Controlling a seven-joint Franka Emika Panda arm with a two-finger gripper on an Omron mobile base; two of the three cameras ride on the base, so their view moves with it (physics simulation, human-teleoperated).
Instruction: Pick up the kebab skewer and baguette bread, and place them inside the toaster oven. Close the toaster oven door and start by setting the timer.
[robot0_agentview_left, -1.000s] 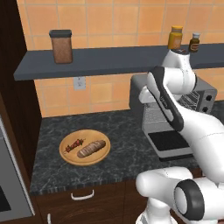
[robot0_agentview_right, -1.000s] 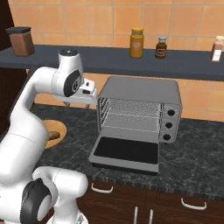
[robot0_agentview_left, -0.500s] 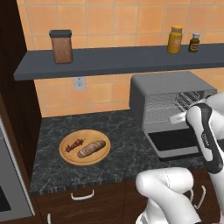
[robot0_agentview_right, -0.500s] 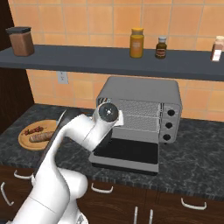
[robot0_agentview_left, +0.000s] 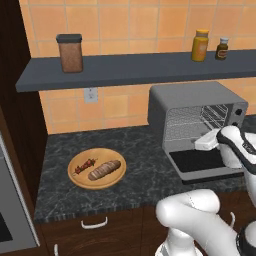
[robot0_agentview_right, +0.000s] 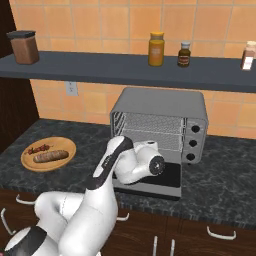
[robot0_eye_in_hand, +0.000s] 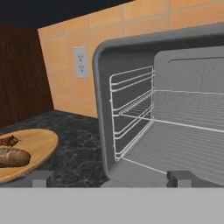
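Fingers (robot0_eye_in_hand: 111, 178) are spread wide and empty, having been swung down from beside the toaster oven (robot0_agentview_right: 159, 125) to its lowered toaster oven door (robot0_agentview_left: 200, 161), while kebab skewer (robot0_agentview_left: 83, 166) and baguette bread (robot0_agentview_left: 104, 170) are left unpicked on the plate (robot0_agentview_left: 80, 180), well off to their left.

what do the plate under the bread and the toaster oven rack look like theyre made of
Plate: looks like wood, matte tan with a darker rim. Toaster oven rack: thin pale wire grid, probably metal; the shell is flat grey, metal-looking.
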